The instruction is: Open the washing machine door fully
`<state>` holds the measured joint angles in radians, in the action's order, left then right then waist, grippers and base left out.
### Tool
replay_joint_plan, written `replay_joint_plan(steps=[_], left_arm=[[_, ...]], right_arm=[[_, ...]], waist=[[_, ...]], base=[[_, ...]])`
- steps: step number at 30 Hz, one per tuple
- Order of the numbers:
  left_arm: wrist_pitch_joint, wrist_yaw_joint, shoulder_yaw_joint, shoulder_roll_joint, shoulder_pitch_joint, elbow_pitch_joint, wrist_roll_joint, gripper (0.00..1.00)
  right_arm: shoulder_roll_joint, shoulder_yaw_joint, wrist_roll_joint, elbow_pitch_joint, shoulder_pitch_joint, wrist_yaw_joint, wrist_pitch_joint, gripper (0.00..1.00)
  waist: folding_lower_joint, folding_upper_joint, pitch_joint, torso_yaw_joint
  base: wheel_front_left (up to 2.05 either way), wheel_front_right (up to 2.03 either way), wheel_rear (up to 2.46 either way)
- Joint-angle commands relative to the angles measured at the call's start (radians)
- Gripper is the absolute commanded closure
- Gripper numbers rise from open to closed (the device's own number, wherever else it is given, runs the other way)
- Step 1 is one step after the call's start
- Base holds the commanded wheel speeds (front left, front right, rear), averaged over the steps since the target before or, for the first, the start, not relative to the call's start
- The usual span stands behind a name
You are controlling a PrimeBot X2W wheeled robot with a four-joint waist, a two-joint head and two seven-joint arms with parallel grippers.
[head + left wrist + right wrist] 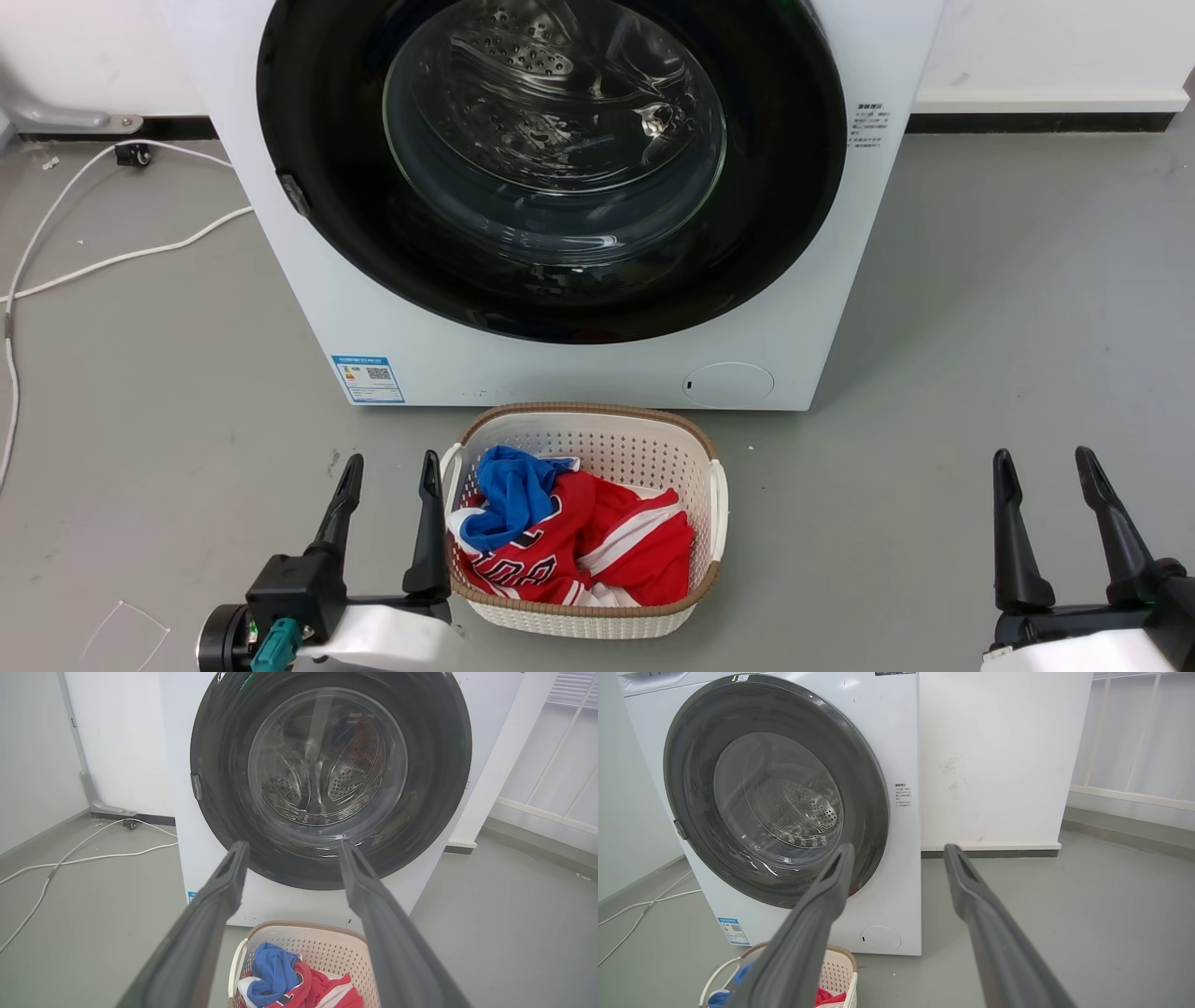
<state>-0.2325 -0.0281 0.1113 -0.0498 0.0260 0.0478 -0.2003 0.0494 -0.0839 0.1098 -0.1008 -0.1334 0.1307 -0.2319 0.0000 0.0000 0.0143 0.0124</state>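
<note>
The washing machine door point(784, 187) is a big round door with a glossy black rim and a clear glass centre. It lies flat against the white machine point(579, 373), and the steel drum shows through the glass. A small grey latch tab point(292, 193) sits on its left rim. The same door point(439, 765) fills the upper left wrist view and stands at the left of the right wrist view as door point(691, 756). My left gripper point(390, 469) is open, low and well short of the machine. My right gripper point(1044, 464) is open too, at the lower right.
A white woven basket point(611, 435) holding red and blue clothes sits on the grey floor just before the machine, next to my left gripper. White cables point(112, 252) trail on the floor at the left. A white wall and railing point(1129, 765) stand to the right.
</note>
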Motion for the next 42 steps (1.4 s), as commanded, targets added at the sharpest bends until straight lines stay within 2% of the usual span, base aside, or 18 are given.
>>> replay_joint_plan(steps=[1,16,26,36,37,38,39,41,42], left_arm=[[-0.011,-0.007,0.003,-0.001,0.006,-0.002,0.026,0.00],[-0.036,-0.015,0.011,-0.001,0.016,0.006,0.111,0.00],[-0.034,-0.018,0.009,-0.001,0.015,0.018,0.099,0.00],[-0.034,-0.023,0.007,-0.001,0.016,0.027,0.103,0.00],[-0.034,-0.024,0.007,-0.001,0.016,0.028,0.103,0.00],[-0.034,-0.024,0.007,-0.001,0.016,0.029,0.103,0.00],[-0.034,-0.023,0.007,-0.001,0.016,0.030,0.100,0.00],[-0.034,-0.024,0.007,-0.001,0.015,0.031,0.098,0.00],[-0.034,-0.025,0.006,-0.001,0.015,0.032,0.098,0.00]], right_arm=[[0.002,0.001,-0.020,-0.012,-0.014,0.000,-0.010,0.00],[0.001,0.000,-0.033,-0.004,-0.033,0.000,-0.035,0.00],[0.001,-0.007,0.016,0.018,-0.026,0.000,-0.034,0.00],[0.001,0.000,0.017,0.025,-0.022,0.000,-0.034,0.00],[0.001,0.001,0.015,0.024,-0.022,0.000,-0.034,0.47],[0.001,0.002,0.015,0.022,-0.021,0.000,-0.034,0.77],[0.001,0.008,0.017,0.021,-0.021,0.000,-0.034,1.00],[0.001,0.013,0.046,0.021,-0.023,0.000,-0.034,1.00],[0.002,-0.001,0.103,0.027,-0.022,-0.001,-0.034,1.00]], waist=[[0.0000,0.0000,0.001,0.000],[0.0000,0.0000,0.001,0.001],[0.0000,0.0000,0.001,0.004],[0.0000,0.0000,-0.003,0.005],[0.0000,0.0000,-0.003,0.004],[0.0000,0.0000,-0.003,0.004],[0.0000,0.0000,-0.003,0.004],[0.0000,0.0000,-0.004,0.004],[0.0000,0.0000,-0.004,0.003]], base=[[0.00,0.00,0.00],[0.00,0.00,0.00],[0.00,0.00,0.00],[0.00,0.00,0.00],[0.00,0.00,0.00],[0.00,0.00,0.00],[0.00,0.00,0.00],[0.00,0.00,0.00],[0.00,0.00,0.00]])
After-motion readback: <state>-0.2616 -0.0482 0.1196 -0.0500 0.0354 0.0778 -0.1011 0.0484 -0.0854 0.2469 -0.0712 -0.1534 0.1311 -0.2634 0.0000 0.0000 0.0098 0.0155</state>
